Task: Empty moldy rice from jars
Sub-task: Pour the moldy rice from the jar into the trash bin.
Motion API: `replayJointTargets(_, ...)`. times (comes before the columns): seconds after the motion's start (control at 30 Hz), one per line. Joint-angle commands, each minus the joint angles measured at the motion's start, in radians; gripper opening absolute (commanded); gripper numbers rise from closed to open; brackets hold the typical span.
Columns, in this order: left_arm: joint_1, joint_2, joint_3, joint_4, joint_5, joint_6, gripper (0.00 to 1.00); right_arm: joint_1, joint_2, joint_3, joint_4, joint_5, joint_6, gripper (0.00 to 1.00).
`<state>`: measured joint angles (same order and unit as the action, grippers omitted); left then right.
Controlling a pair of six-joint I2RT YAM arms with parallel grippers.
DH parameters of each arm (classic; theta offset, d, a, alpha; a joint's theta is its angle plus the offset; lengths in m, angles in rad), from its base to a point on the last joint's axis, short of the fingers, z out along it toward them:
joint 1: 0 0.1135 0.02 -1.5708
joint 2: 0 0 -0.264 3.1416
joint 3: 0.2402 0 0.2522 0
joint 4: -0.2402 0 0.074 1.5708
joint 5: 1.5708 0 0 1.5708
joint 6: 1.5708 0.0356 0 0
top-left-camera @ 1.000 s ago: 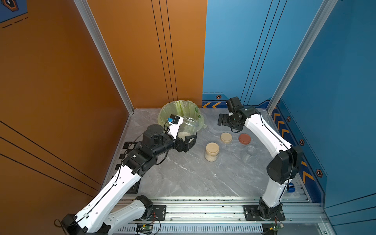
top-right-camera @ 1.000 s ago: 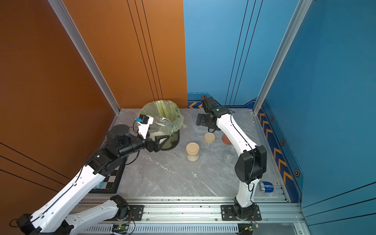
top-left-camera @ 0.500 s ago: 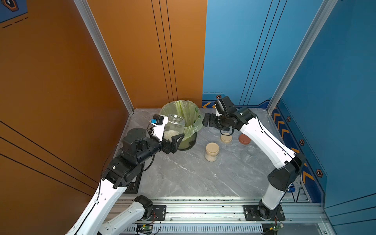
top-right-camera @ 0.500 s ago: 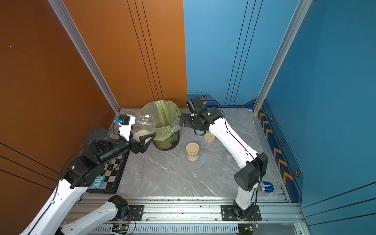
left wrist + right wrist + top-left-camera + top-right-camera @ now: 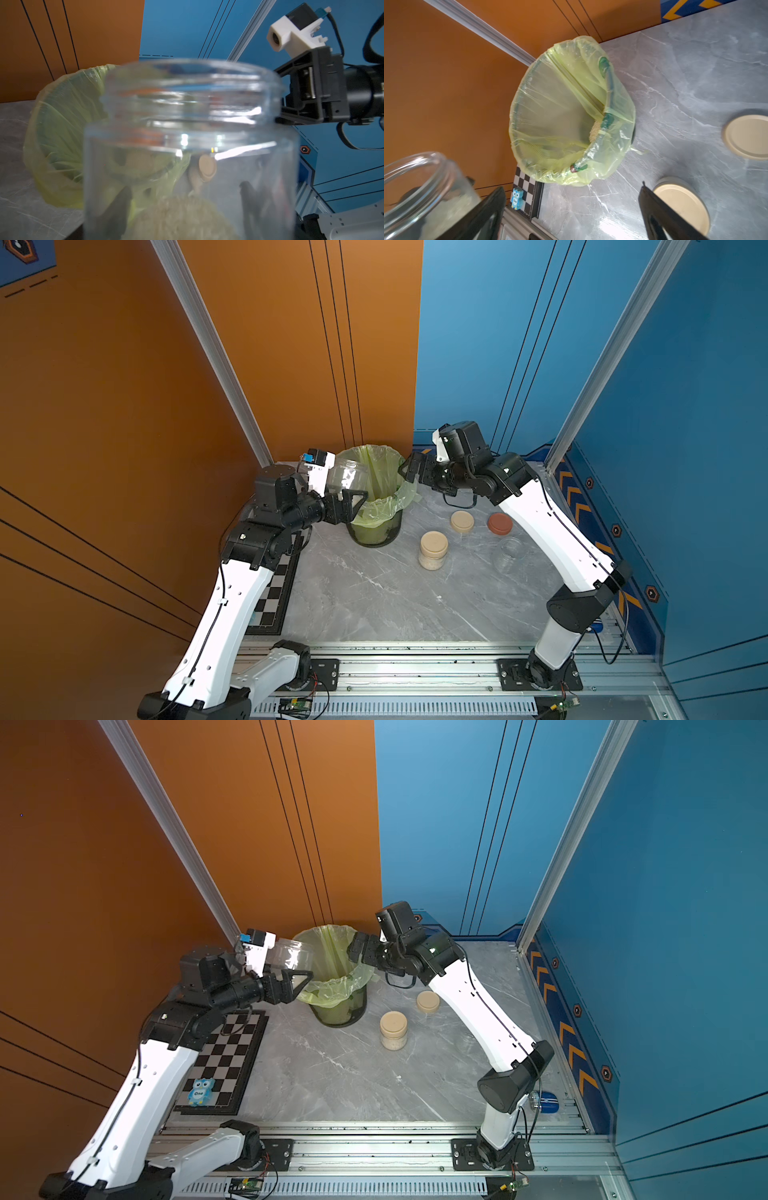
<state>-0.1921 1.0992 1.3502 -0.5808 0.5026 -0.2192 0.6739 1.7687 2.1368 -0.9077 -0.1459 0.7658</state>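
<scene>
My left gripper [image 5: 350, 490] is shut on an open clear jar [image 5: 347, 477] at the left rim of the bin, the jar's mouth facing up. Moldy rice [image 5: 180, 218] lies in its bottom, and my fingers [image 5: 249, 199] show dark through the glass. My right gripper [image 5: 409, 472] hangs open and empty over the bin's right rim, apart from the held jar [image 5: 421, 191]. A second jar [image 5: 433, 551] with a beige lid and rice stands upright on the table. A third jar [image 5: 509, 553] stands without a lid, and I see no rice in it.
The dark bin [image 5: 376, 506], lined with a green bag, holds some rice [image 5: 596, 131]. A loose beige lid [image 5: 462, 521] and a reddish-brown lid [image 5: 499, 524] lie right of it. A chessboard [image 5: 226, 1060] with a blue owl figure [image 5: 200, 1091] lies at the left.
My left arm has drawn the jar back to the left, away from the front of the bin. My right gripper has swung left to the bin's right rim.
</scene>
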Motion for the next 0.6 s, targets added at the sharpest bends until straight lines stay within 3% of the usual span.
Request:
replayJointTargets(0.0,0.016,0.027,0.043,0.042,0.176,-0.026,0.0,-0.01,-0.017,0.023,0.074,-0.108,0.033,1.0)
replayJointTargets(0.33,0.014,0.09,0.059,0.042,0.182,0.018,0.0,0.021,0.025,0.016,0.217,-0.236,0.1,1.0)
replayJointTargets(0.57,-0.007,0.119,0.075,0.042,0.185,0.032,0.0,0.085,0.076,0.033,0.248,-0.205,0.109,1.0)
